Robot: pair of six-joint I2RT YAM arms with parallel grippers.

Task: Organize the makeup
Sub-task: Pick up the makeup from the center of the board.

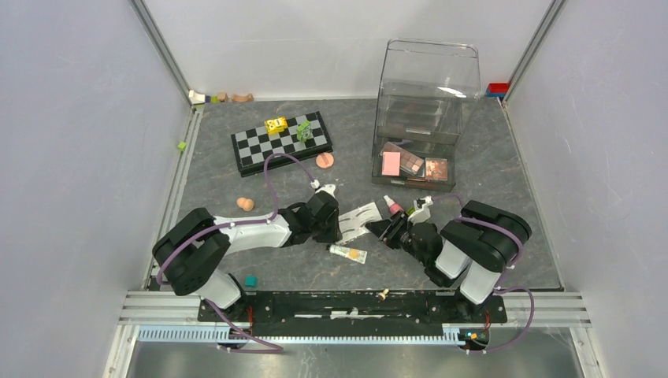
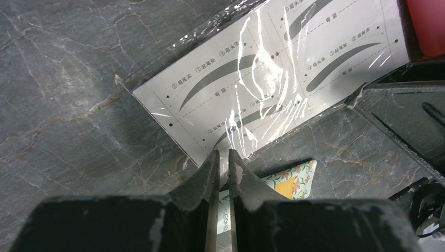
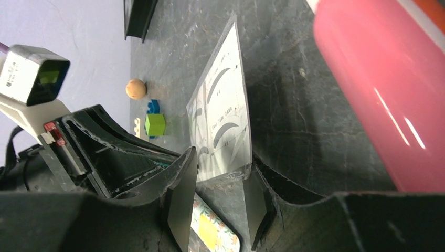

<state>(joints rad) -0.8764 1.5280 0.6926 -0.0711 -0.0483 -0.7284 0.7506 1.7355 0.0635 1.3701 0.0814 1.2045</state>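
Observation:
The white card of eyebrow shapes (image 1: 360, 220) lies in its clear sleeve between my two grippers. My left gripper (image 1: 337, 224) is shut on the card's near edge (image 2: 273, 79), its tips (image 2: 224, 155) pinching the sleeve. My right gripper (image 1: 381, 230) is open, and the card's other end (image 3: 223, 121) sits between its fingers (image 3: 220, 170). A cream floral tube (image 1: 347, 253) lies just below the card and shows under both grippers (image 2: 294, 181) (image 3: 215, 231). A pink tube (image 1: 391, 206) lies right beside my right gripper (image 3: 388, 89). The brown-pink palette (image 1: 411, 164) sits in the organizer's open bottom drawer.
A clear drawer organizer (image 1: 425, 87) stands at the back right. The chessboard (image 1: 281, 142) with toy blocks lies at the back left. Peach sponges (image 1: 246, 204) (image 1: 324, 160) lie on the mat. A teal block (image 1: 250, 280) sits near the left arm's base.

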